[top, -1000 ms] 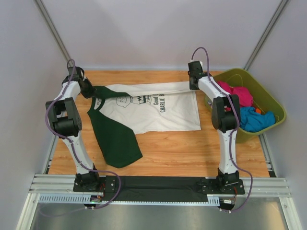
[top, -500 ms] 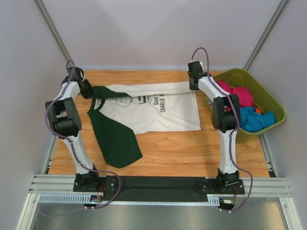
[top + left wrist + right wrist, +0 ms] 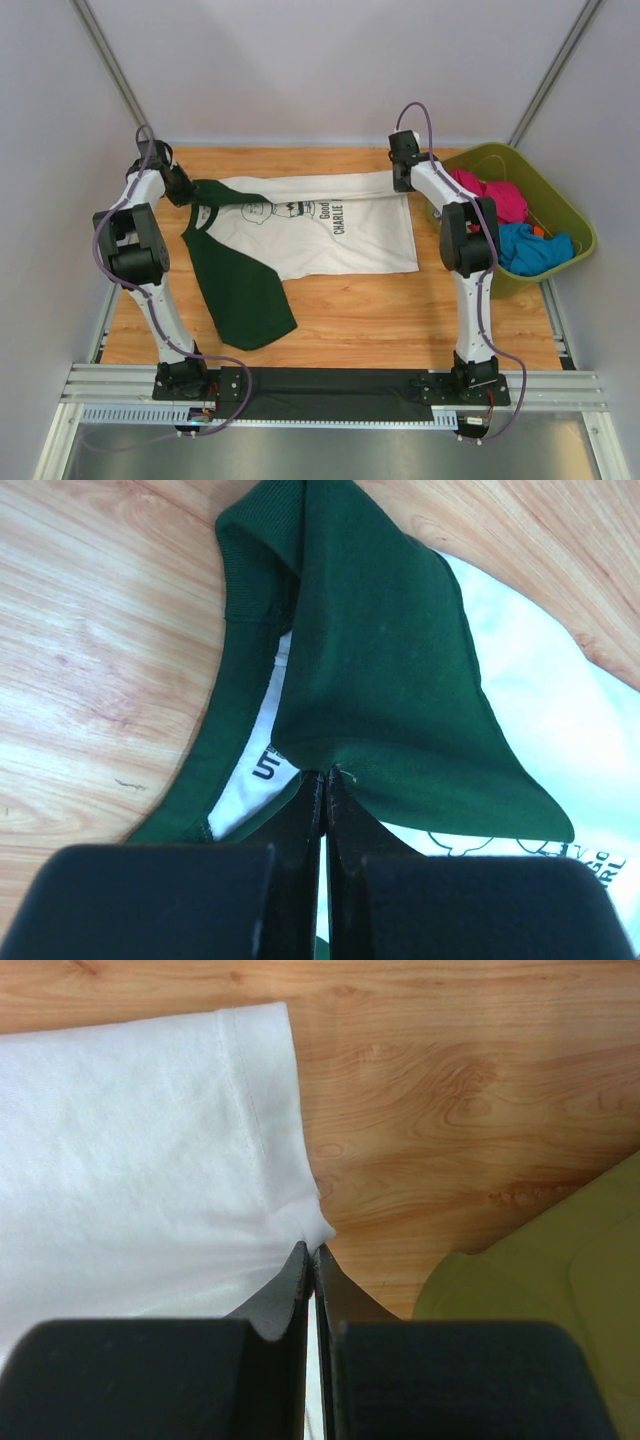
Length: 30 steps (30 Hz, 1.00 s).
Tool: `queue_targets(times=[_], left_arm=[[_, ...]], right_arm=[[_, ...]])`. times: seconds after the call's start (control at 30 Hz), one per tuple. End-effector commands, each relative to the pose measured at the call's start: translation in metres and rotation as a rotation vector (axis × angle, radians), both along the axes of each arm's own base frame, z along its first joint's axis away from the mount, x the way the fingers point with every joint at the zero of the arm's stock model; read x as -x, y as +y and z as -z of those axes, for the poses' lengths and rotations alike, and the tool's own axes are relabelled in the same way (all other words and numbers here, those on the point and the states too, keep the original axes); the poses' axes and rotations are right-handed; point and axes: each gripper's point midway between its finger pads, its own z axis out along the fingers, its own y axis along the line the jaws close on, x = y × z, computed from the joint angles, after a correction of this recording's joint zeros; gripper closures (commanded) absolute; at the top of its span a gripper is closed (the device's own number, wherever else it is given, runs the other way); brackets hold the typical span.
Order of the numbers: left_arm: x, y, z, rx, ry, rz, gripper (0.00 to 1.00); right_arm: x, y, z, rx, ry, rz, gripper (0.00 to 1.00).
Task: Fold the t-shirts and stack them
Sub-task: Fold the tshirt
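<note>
Shows tee point(image 3: 320, 235) spread print-up on counter point(image 3: 400, 310), just beside tub point(image 3: 548, 190). Runs lengthwise straight toward tub: hem at the end nearest it, neckband at the end away from it, one green sleeve splayed toward the arm bases. Shows left hand point(image 3: 325, 780) pinched shut on green shoulder cloth by the neckband, at the end far from tub, and right hand point(image 3: 312, 1252) pinched shut on the white hem corner close beside tub. Reads as the first lengthwise fold, the far edge already folded over and being laid down. Calls next for opening both pinches together, letting go of the cloth.
</note>
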Motion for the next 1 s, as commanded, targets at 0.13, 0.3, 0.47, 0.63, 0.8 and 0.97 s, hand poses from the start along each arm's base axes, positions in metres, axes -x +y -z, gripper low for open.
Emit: queue_targets(times=[0.13,0.3,0.47,0.63,0.8,0.97], left_arm=[[-0.003,0.024,-0.011,-0.058,-0.047,-0.03,1.0],[-0.002,0.015,-0.021,-0.036,-0.077,0.016,0.8],[0.003,0.013,-0.039,-0.056,-0.111,0.05,0.45],[-0.001,0.008,-0.068,-0.047,-0.187,0.056,0.38],[-0.013,-0.005,-0.101,-0.043,-0.271,0.091,0.27],[-0.031,-0.049,-0.127,-0.023,-0.347,0.161,0.24]], right_arm=[[0.006,-0.022,-0.009,0.074,0.001,0.047,1.0],[0.004,-0.008,-0.022,0.007,-0.007,0.003,0.92],[0.011,0.012,-0.037,-0.095,-0.024,-0.035,0.69],[0.021,0.03,-0.046,-0.186,-0.027,-0.071,0.45],[0.013,0.043,-0.083,-0.24,-0.119,-0.1,0.34],[0.0,0.053,-0.115,-0.325,-0.211,-0.062,0.33]])
